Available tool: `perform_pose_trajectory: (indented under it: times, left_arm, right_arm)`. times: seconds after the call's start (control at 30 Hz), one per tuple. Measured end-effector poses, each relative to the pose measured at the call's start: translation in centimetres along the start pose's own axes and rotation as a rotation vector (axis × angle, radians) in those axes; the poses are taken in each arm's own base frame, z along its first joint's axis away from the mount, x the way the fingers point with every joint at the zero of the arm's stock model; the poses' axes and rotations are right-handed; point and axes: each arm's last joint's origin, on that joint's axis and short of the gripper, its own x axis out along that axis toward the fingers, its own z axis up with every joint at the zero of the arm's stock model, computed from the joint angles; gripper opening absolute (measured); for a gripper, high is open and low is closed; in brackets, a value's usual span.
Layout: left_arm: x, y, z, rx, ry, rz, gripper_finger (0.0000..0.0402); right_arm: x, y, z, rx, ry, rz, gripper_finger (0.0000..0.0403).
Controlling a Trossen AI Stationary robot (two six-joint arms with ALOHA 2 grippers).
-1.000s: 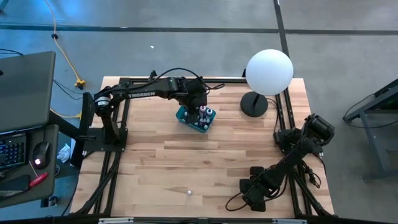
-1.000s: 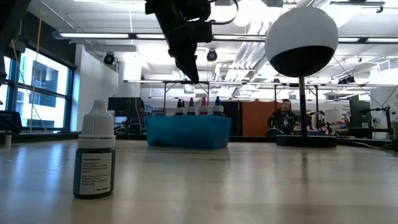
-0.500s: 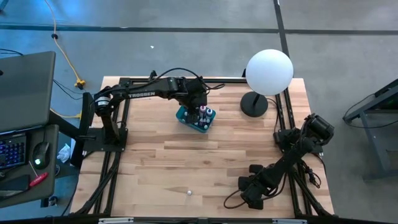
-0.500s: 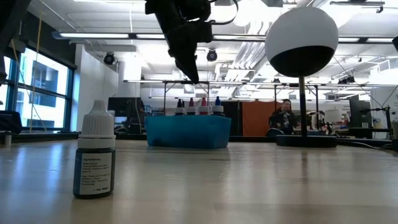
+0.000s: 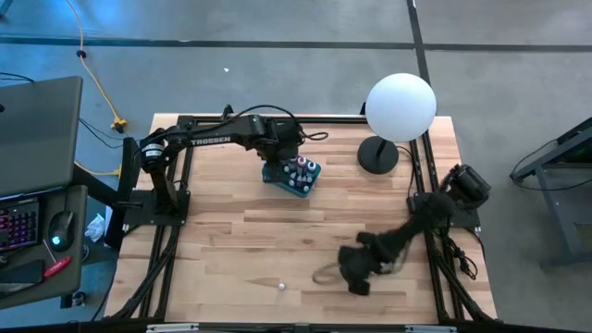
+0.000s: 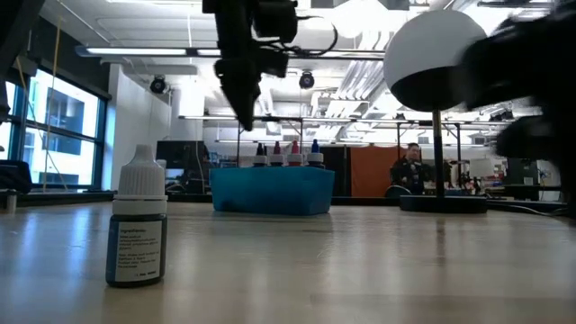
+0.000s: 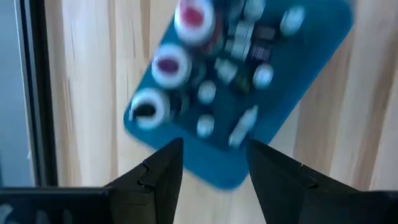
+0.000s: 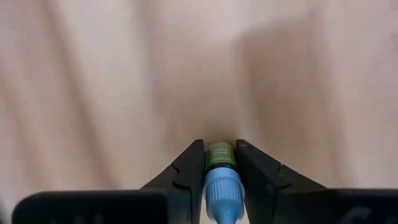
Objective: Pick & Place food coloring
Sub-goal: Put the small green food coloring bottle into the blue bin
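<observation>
Two grippers share the work at this moment. Right gripper, near the table's 5 o'clock edge in the high view, is clenched on a green dropper bottle: both fingers press its body, blue-white cap toward the wrist, with bare wood beneath. Left gripper hangs with its fingers parted and nothing between them, just above the 9 o'clock side of the teal box, which sits toward 12 o'clock on the table. Several white-capped bottles stand upright in the box. One further dark bottle stands alone on the wood toward 6 o'clock, nearest the low camera. White globe lamp stands at about 1 o'clock.

Step in hand, as judged: carrying the gripped bottle to the box. Done well, this calls for a firm hold on the body rather than the tapered cap, a lift that clears the box wall, and a descent into a free gap so that standing bottles are not toppled. The left arm should clear the box first.
</observation>
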Motion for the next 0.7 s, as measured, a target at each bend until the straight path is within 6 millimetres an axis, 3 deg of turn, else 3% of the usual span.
perform_pose_trajectory:
  times: [0.17,0.4,0.53,0.7]
  left_arm:
    - [-0.1,-0.2,-1.0,-0.001,0.11,0.0,0.0172]
    - [-0.4,-0.6,-2.6,-0.045,0.281,-0.035,0.0172]
    - [-1.0,-0.6,-3.1,-0.054,0.301,-0.032,0.0172]
    - [-3.0,-0.8,-5.3,-0.103,0.219,0.053,0.0172]
  right_arm:
    - [-1.3,-4.0,5.4,-0.045,-0.057,-0.101,0.0077]
    - [-8.0,-9.9,14.0,-0.073,-0.181,-0.232,0.0076]
    - [-11.1,-12.9,16.6,-0.062,-0.232,-0.27,0.0076]
    - [-12.0,-15.7,17.7,-0.015,-0.24,-0.266,0.0076]
